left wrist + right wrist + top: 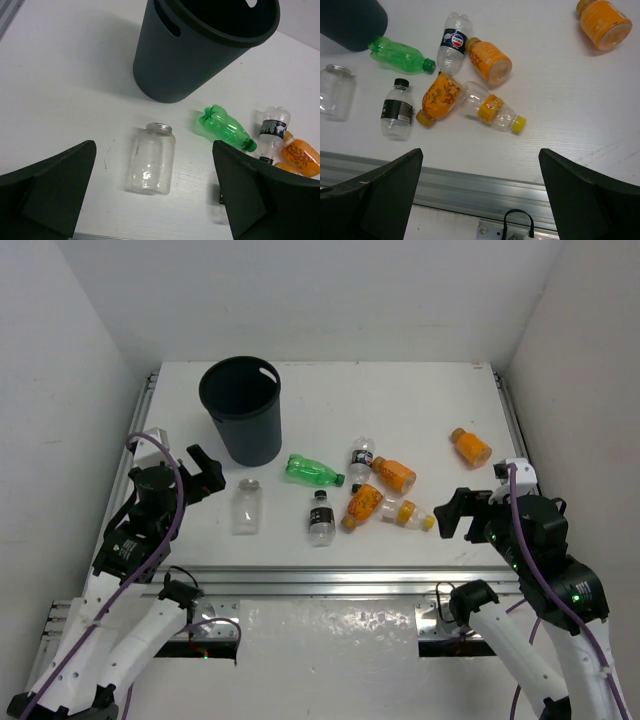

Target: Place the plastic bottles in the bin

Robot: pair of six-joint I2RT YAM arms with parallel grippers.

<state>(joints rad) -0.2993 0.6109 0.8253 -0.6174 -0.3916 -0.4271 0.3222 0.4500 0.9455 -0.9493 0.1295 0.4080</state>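
Note:
The dark bin (pixel 241 408) stands upright at the back left; it also shows in the left wrist view (pixel 200 45). A plain clear bottle (pixel 246 506) lies in front of it, below my open left gripper (pixel 205 472) (pixel 153 150). A green bottle (pixel 312 471), a blue-labelled clear bottle (pixel 361 462), two orange bottles (pixel 394 475) (pixel 363 505), a yellow-capped clear bottle (pixel 410 514) and a black-labelled bottle (pixel 320 517) lie mid-table. Another orange bottle (pixel 470 447) lies far right. My right gripper (pixel 462 512) (pixel 480 152) is open and empty, above the front edge.
White walls enclose the table on the left, back and right. A metal rail (pixel 330 580) runs along the front edge and also shows in the right wrist view (pixel 470 180). The bottle cluster lies between the two grippers.

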